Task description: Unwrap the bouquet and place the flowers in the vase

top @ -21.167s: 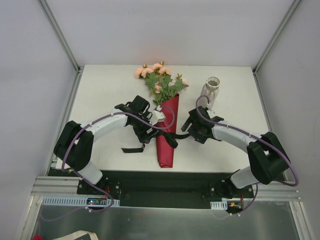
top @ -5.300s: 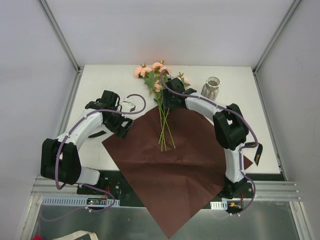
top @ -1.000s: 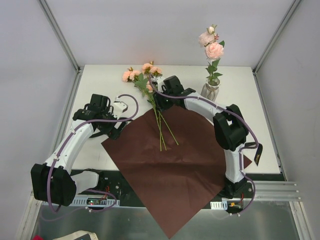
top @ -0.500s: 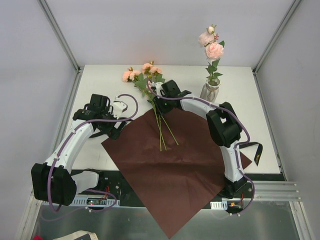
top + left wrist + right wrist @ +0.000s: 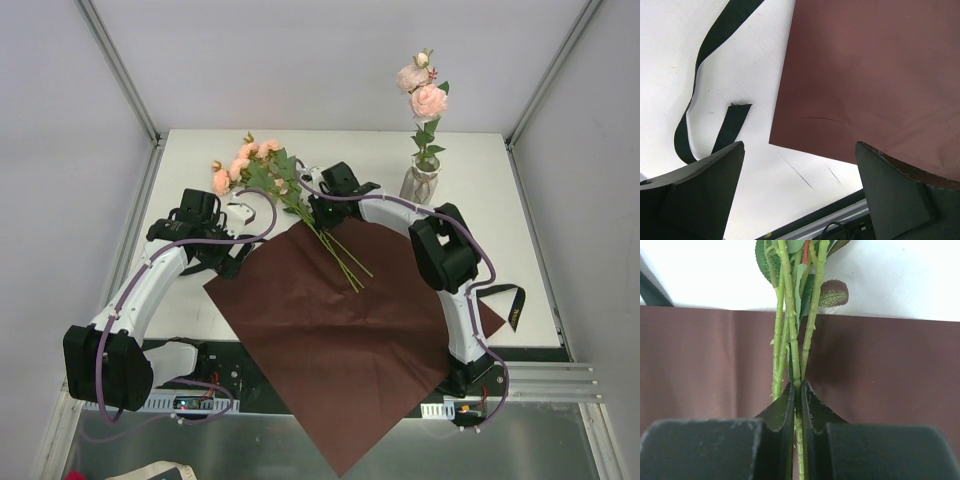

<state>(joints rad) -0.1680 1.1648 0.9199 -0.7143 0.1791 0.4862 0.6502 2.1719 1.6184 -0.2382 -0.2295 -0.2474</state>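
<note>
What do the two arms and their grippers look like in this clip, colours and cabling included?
Both arms share one build: the left arm and right arm have white links between bulky black joint housings, with a purple cable looped along each. The left gripper and right gripper have plain matte black, wedge-shaped fingers. No markings visible.

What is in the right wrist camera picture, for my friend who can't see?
The black two-finger right gripper is pinched shut on thin green flower stems. Under them lies a dark red paper sheet, and beyond it the white table with a few green leaves.
</note>
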